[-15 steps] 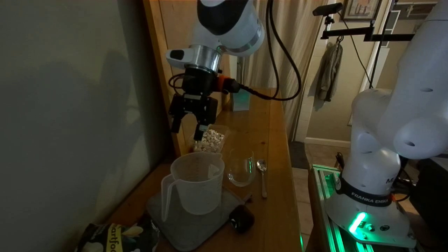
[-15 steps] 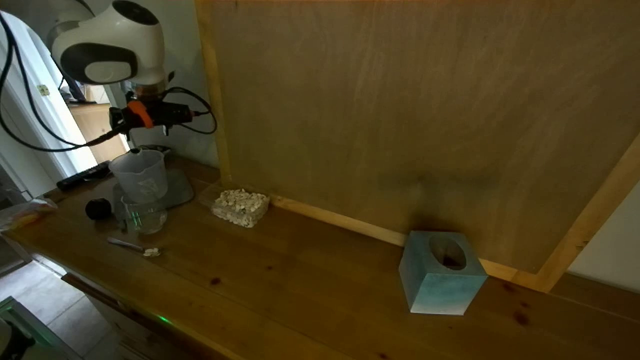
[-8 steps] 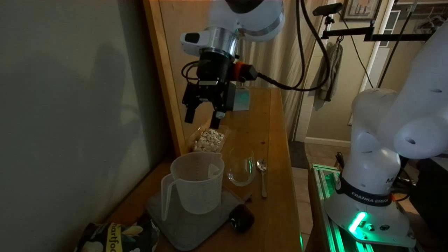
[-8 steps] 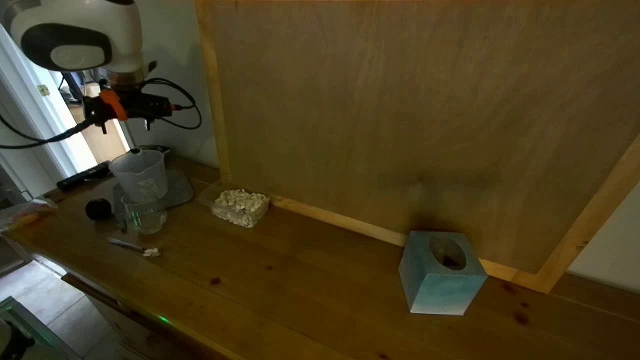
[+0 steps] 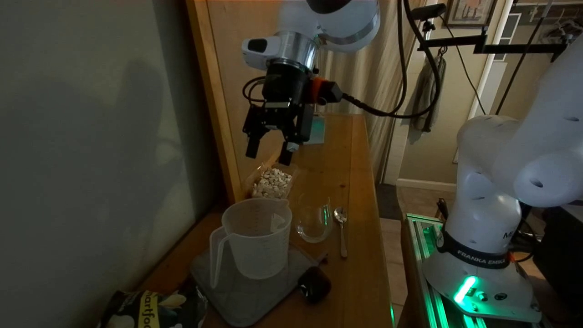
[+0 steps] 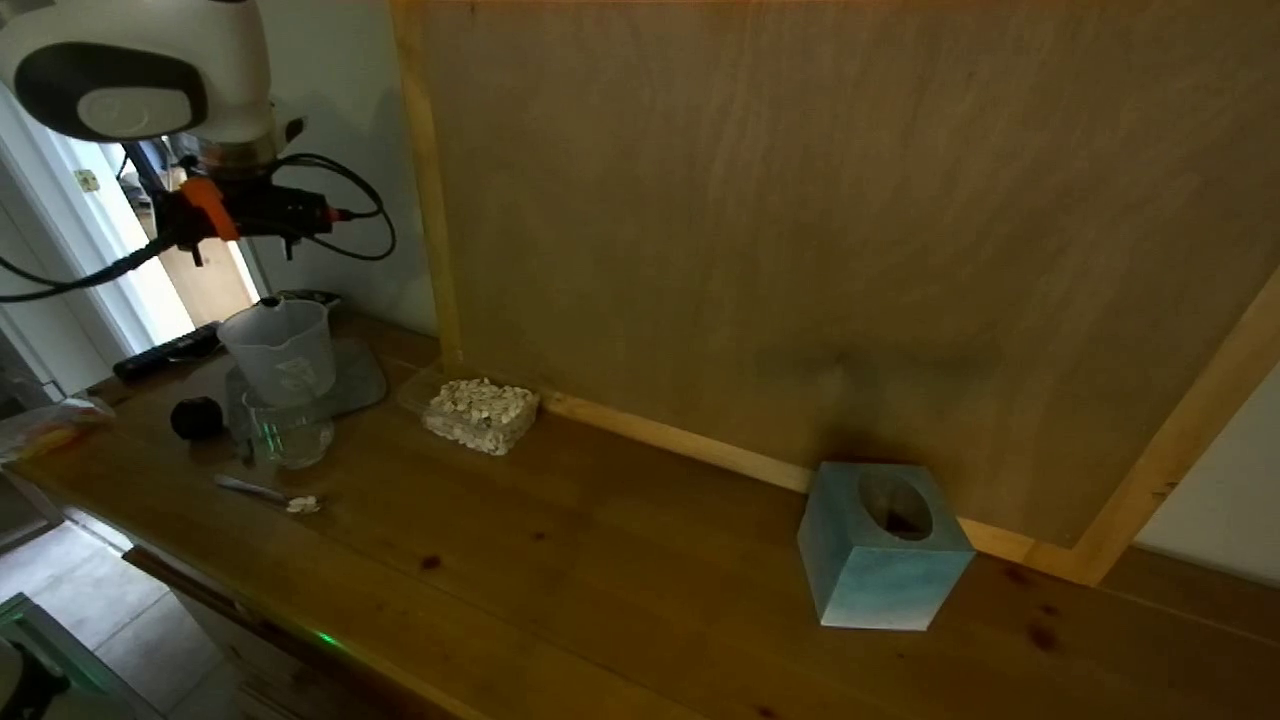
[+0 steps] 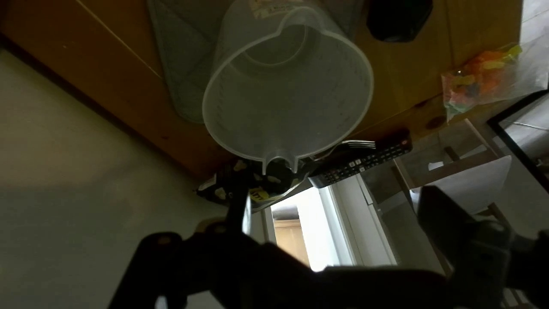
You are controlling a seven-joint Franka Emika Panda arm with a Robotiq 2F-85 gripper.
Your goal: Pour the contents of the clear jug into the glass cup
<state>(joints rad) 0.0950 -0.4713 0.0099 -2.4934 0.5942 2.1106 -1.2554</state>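
The clear jug (image 5: 259, 253), a big translucent measuring jug, stands upright on a grey mat. It also shows in an exterior view (image 6: 280, 355). In the wrist view I look into the jug's wide mouth (image 7: 287, 98) and can make out no contents. Its handle points toward the bottom of the wrist view. The glass cup (image 5: 314, 223) stands upright on the counter beside the jug; it also shows in an exterior view (image 6: 290, 435) and is out of the wrist view. My gripper (image 5: 268, 154) is open and empty, above the jug and apart from it. Its fingers (image 7: 334, 199) are wide apart.
The grey mat (image 5: 255, 300) lies under the jug. A container of pale flakes (image 5: 272, 183) stands by the wooden panel. A spoon (image 5: 342, 232), a black object (image 5: 314, 284), a snack bag (image 5: 150, 312), a remote (image 7: 364, 161) and a tissue box (image 6: 885, 575) are also there.
My gripper has moved upward, to the right in an exterior view and to the left in an exterior view. It stays open. The jug and glass cup have not moved.
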